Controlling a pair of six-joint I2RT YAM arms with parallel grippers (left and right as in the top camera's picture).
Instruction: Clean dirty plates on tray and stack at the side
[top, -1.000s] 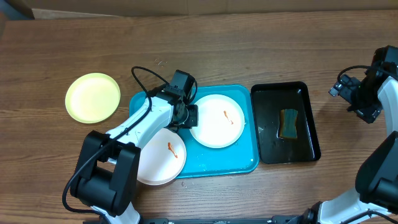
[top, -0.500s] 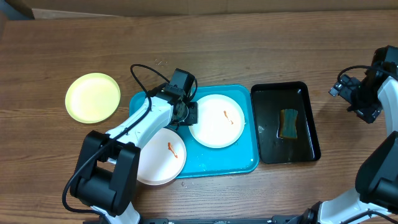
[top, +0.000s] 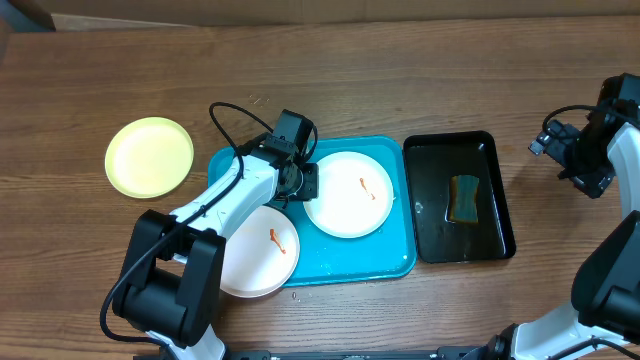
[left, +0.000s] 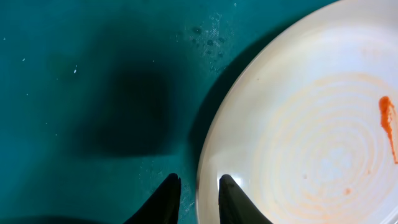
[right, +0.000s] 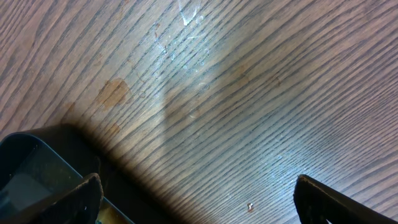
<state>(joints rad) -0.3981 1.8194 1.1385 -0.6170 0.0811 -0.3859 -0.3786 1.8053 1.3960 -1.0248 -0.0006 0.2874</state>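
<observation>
A white dirty plate with an orange-red smear lies on the teal tray. My left gripper is at its left rim. In the left wrist view the gripper is open a little. Its fingertips straddle the rim of that plate, one over the tray and one over the plate. A second smeared white plate overhangs the tray's front left corner. A pale yellow-green plate lies on the table to the left. My right gripper hangs wide open at the far right, holding nothing.
A black tray holding a sponge stands right of the teal tray. In the right wrist view my right gripper is over bare wood, with the black tray's corner at the lower left.
</observation>
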